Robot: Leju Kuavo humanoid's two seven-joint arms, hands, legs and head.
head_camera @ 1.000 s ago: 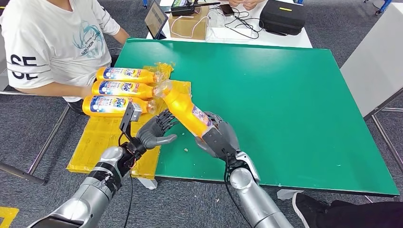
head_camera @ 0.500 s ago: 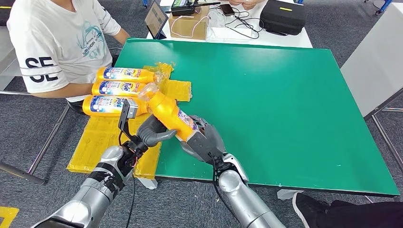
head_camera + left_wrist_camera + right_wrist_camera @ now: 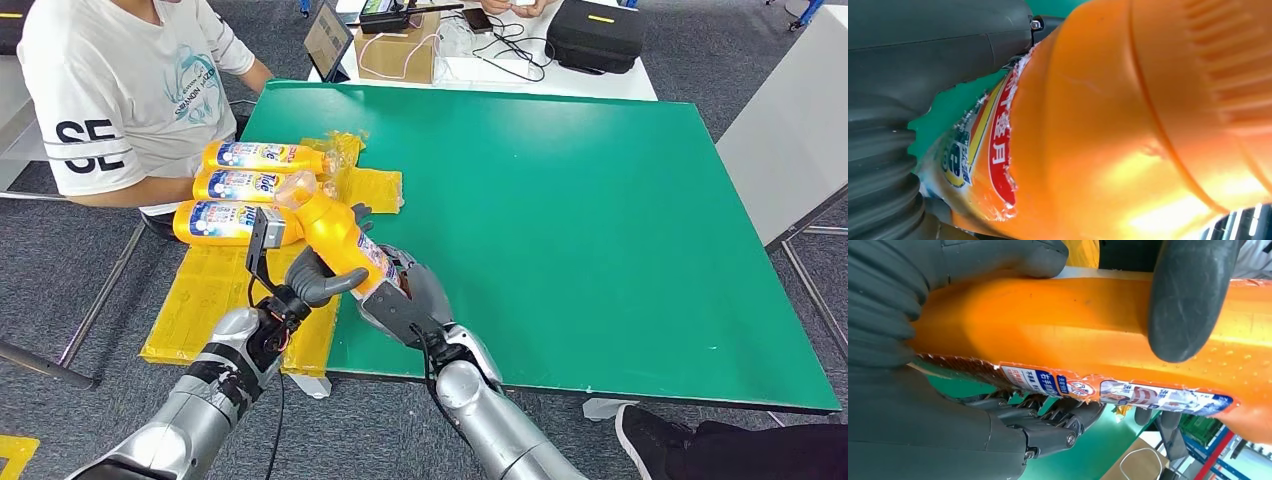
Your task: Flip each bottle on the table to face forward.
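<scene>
So the orange plastic detergent bottle with the clear cap is being held up off the green table, tilted, cap end pointing away from the robot. The right hand is wrapped round the base end, and the left hand's thumb can be seen closed over the flat side, just above the torn label strip. The left hand is cupped against the body nearer the middle; whether it's properly gripping or just supporting can't quite be told from the close-up, but contact is clearly there.

Handling-wise: stiff moulded plastic, smooth and glossy, so probably a bit slippery. It looks full enough to have some weight, though that's a guess. The flat waist between the two sets of fingers seems the best place to be taken hold of, not the ribbed shoulder or the cap.

Beyond the fingers, three similar orange bottles with blue-and-white labels are lying side by side on yellow sheets.
</scene>
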